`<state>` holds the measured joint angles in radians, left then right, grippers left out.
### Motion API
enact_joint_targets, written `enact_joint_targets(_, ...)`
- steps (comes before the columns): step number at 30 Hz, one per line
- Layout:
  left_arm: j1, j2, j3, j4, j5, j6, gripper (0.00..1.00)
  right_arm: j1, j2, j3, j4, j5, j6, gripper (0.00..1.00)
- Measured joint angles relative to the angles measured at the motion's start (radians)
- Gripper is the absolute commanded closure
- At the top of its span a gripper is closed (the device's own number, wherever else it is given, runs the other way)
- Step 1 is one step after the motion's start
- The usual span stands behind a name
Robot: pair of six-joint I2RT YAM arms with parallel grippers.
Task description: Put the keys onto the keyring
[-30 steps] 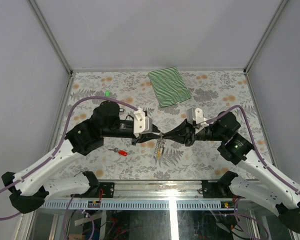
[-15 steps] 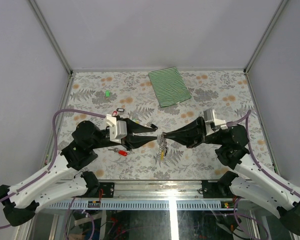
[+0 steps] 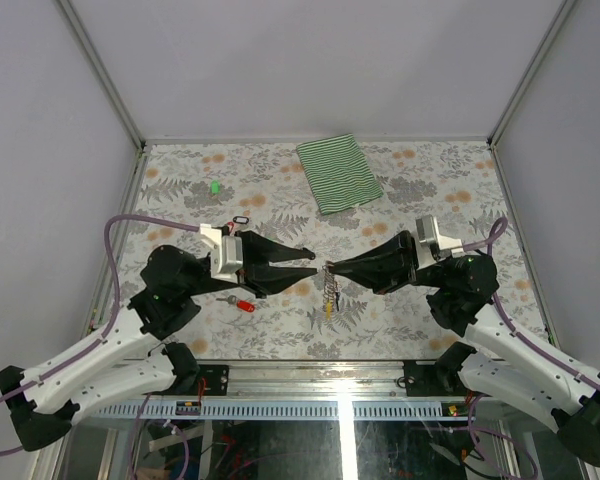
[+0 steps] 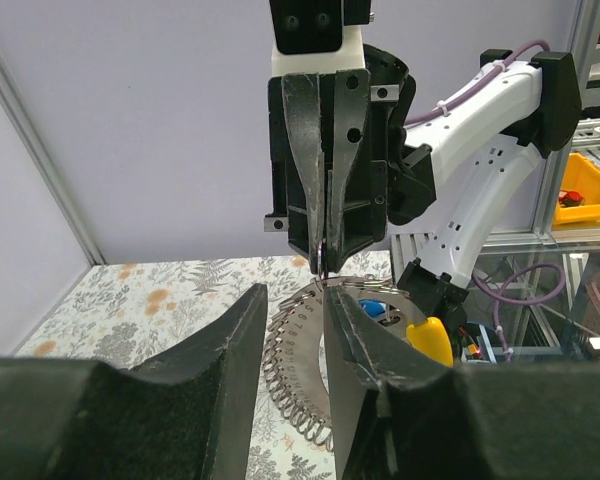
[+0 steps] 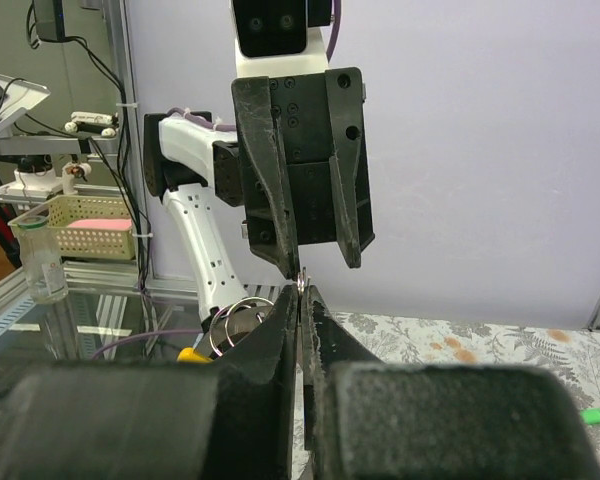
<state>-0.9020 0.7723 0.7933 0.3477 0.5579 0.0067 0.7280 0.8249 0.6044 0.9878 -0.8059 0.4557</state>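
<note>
My right gripper [image 3: 329, 268] is shut on the thin silvery keyring [image 5: 299, 281] and holds it above the table. Below it hang wire rings [image 5: 232, 327], a silvery numbered metal plate [image 4: 302, 345], a yellow tag [image 3: 328, 309] and a blue tag [image 4: 376, 308]. My left gripper [image 3: 311, 267] is open and empty, its tips facing the right gripper just left of the ring. In the left wrist view its fingers [image 4: 242, 345] frame the plate without touching it. A red-tagged key [image 3: 244, 305], a black-tagged key [image 3: 240, 221] and a green tag [image 3: 215, 186] lie on the table.
A green-striped folded cloth [image 3: 339, 174] lies at the back centre. The floral tabletop [image 3: 430, 180] is bounded by grey walls at left, right and back. A metal rail [image 3: 310, 405] runs along the near edge by the arm bases.
My left gripper has opened a little more and risen. My right gripper has risen a little with the ring.
</note>
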Motion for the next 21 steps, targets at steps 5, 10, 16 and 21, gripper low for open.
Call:
enact_joint_targets(5,0.000,0.022,-0.005,0.038,0.016,-0.026,0.69,0.000,-0.002,0.000,-0.011,0.000,-0.011,1.00)
enact_joint_targets(10,0.000,0.049,-0.005,0.071,0.045,-0.045,0.69,0.000,-0.003,0.000,-0.018,-0.001,-0.017,1.00)
enact_joint_targets(16,0.000,0.068,-0.005,0.079,0.063,-0.056,0.73,0.000,-0.005,0.000,-0.026,-0.003,-0.020,1.00)
enact_joint_targets(21,0.000,0.080,-0.005,0.082,0.064,-0.059,0.80,0.000,-0.005,0.000,-0.026,-0.017,-0.023,1.00)
